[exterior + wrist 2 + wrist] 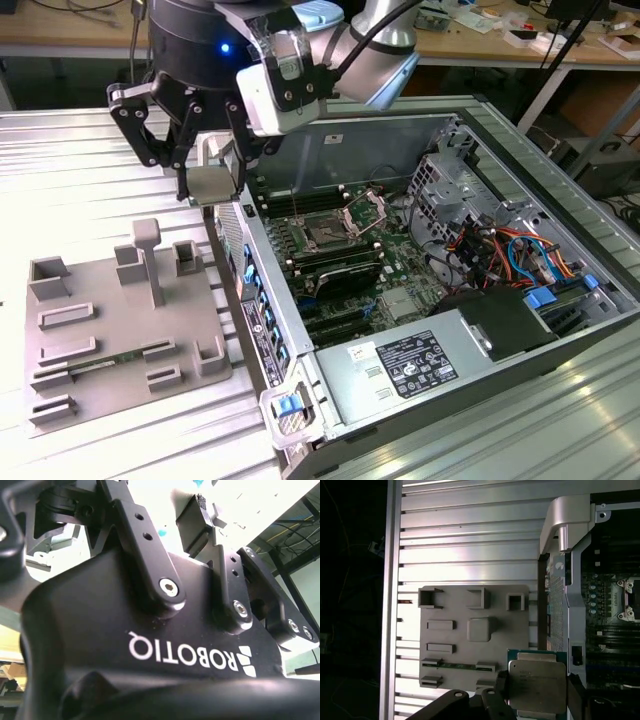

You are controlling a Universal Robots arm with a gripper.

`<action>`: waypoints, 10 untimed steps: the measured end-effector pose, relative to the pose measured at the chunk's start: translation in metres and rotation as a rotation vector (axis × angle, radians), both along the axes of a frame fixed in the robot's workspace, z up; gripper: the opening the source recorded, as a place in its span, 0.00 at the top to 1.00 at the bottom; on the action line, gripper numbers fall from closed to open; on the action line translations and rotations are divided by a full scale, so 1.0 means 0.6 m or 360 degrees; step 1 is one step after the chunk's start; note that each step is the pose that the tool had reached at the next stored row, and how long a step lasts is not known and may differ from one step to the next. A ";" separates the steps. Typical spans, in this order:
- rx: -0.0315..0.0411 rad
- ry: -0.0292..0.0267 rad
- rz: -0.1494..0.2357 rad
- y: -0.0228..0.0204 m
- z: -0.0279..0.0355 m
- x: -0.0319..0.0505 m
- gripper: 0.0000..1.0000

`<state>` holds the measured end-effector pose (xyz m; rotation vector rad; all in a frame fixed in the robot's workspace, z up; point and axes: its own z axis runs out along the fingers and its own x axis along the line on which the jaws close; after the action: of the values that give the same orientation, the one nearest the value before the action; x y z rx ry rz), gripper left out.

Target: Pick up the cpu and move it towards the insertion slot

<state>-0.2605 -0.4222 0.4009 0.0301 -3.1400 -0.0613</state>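
The large grey plastic tray with raised blocks [120,330] is noted flat on the ribbed metal table [60,170] at the exterior view's left. Just right of it, the small flat square cpu with silvery metal top [213,183] is held lifted clear of the tray. It is pinched at two opposite edges by the black gripper [212,190], likely for a level carry. Further right, the grey computer case's raised side wall [250,300] is interposed before the square silver-framed insertion slot with dark centre [325,233]; its hinged silver bracket [365,210] is swung up, so free room from above is judged, though long black memory slots [345,278] are set close beside.
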 end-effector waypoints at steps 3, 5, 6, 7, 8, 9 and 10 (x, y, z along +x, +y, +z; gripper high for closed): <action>0.0000 0.00000 0.0000 0.0000 -0.001 0.007 0.45; 0.0000 0.00000 0.0000 -0.0001 -0.001 0.010 0.45; 0.0004 0.00001 0.0000 -0.0001 -0.001 0.011 0.45; 0.0012 0.00001 0.0000 -0.0001 -0.001 0.011 0.45; 0.0022 0.00001 0.0000 0.0000 -0.002 0.012 0.45; 0.0034 0.00001 0.0000 0.0000 -0.002 0.012 0.45; 0.0039 -0.00003 0.0000 0.0001 -0.002 0.013 0.45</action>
<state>-0.2529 -0.4222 0.3996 0.0297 -3.1395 -0.1001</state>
